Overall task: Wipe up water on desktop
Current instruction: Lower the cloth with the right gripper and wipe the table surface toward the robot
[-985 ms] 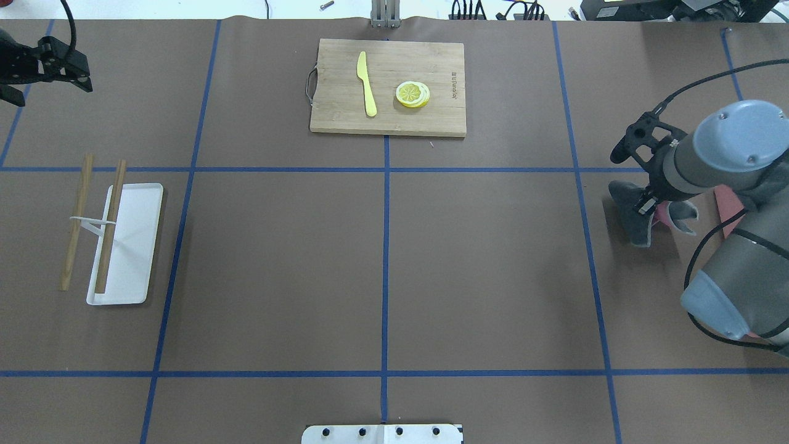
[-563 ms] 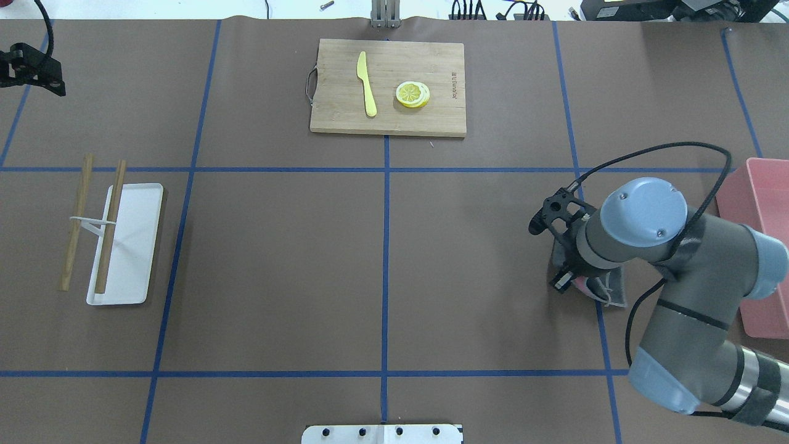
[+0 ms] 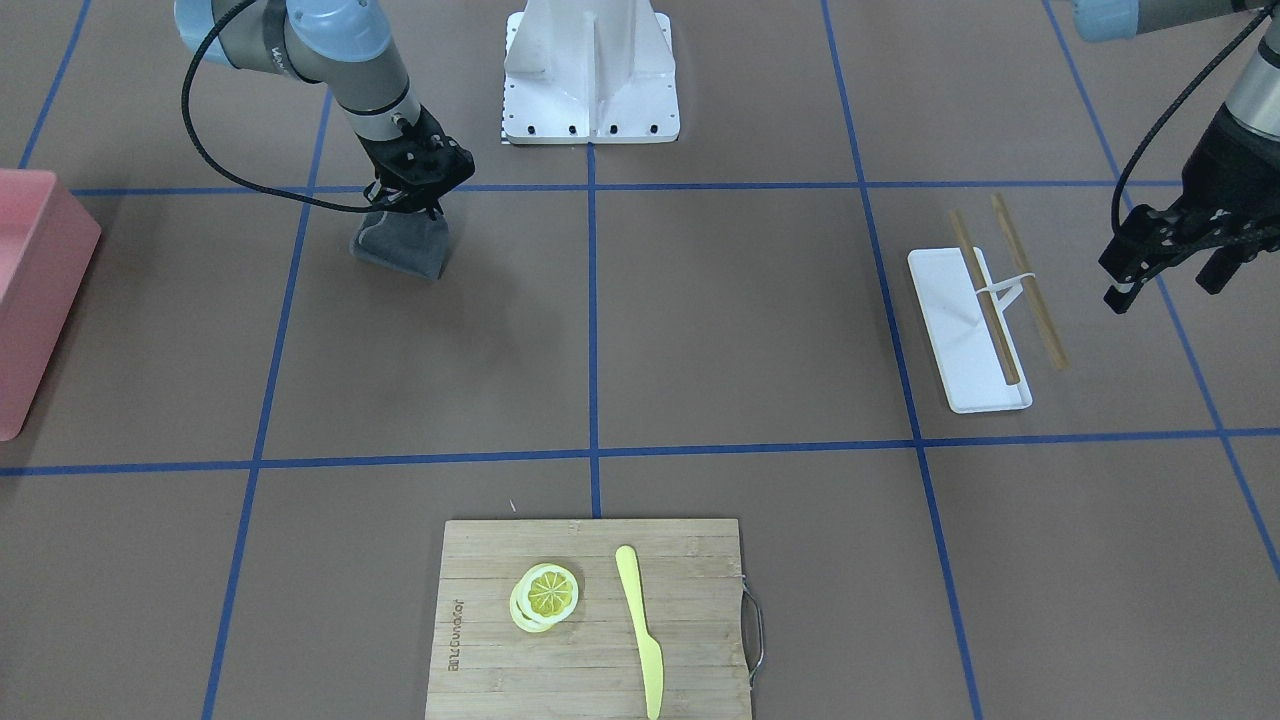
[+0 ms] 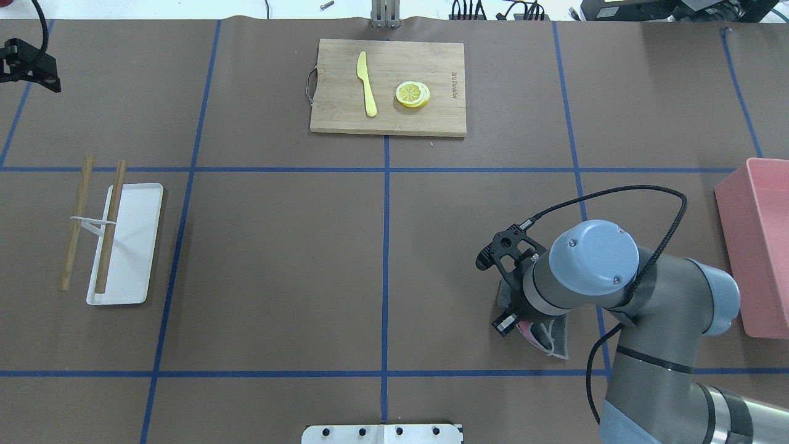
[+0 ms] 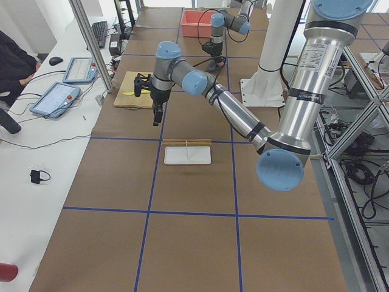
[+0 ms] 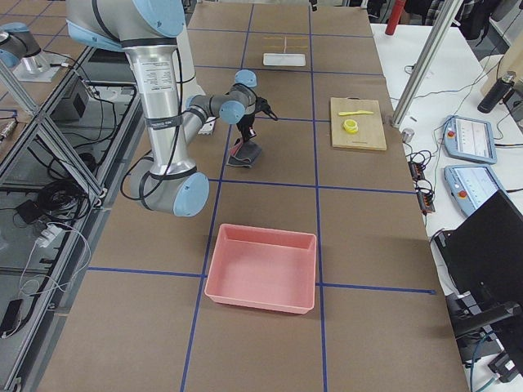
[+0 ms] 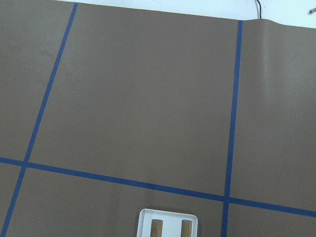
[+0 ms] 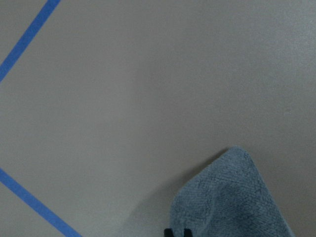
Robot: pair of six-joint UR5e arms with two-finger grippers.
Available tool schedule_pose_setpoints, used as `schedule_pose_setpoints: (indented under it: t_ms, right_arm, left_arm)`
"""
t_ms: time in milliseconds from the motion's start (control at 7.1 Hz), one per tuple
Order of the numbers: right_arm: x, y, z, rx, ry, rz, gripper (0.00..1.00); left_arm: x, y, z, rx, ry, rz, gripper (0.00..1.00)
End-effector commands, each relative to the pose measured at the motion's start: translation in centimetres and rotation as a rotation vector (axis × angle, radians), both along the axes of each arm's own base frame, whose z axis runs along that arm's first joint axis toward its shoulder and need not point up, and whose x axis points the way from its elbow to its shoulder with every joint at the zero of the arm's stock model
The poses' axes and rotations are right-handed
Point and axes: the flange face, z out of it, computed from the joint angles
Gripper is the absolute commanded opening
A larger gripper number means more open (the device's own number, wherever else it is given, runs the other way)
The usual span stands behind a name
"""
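The desktop (image 4: 277,259) is brown with blue tape lines; I see no water on it. My right gripper (image 3: 407,207) is shut on a grey cloth (image 3: 400,250) that hangs from it and touches the desktop, right of centre and near the robot's side. In the overhead view the wrist hides the gripper and only part of the cloth (image 4: 553,340) shows. The cloth also shows in the right wrist view (image 8: 232,200). My left gripper (image 3: 1163,285) is open and empty, held above the desktop beyond the white tray, at the far left.
A bamboo cutting board (image 4: 333,111) with a yellow knife (image 4: 367,83) and lemon slices (image 4: 412,94) lies far middle. A white tray (image 4: 132,246) with two chopsticks (image 4: 110,228) lies left. A pink bin (image 4: 761,246) stands at the right edge.
My right arm has swept the grey cloth left and toward the robot's side, away from the pink bin. My left gripper has barely moved near the left edge.
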Motion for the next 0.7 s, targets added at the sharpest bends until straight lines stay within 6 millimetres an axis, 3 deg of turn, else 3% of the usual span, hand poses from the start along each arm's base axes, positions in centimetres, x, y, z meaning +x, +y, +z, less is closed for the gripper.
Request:
schedule_pose_setpoints:
  t_ms: [0,282,563]
  right_arm:
    - [2.1,-3.6,2.7,0.007,0.070,0.031,0.00]
    - [5.8,-7.9,5.0,0.052,0.156,0.020,0.00]
    - [9.5,-12.2,9.6,0.051,0.206,-0.009,0.00]
  left_arm:
    - [0.5,-0.5,0.4,-0.008,-0.003,0.003,0.98]
    - [0.0,-0.4,1.6,-0.031,-0.012,-0.003,0.98]
    - [-1.0,0.9,4.8,-0.062,-0.044,0.014,0.98]
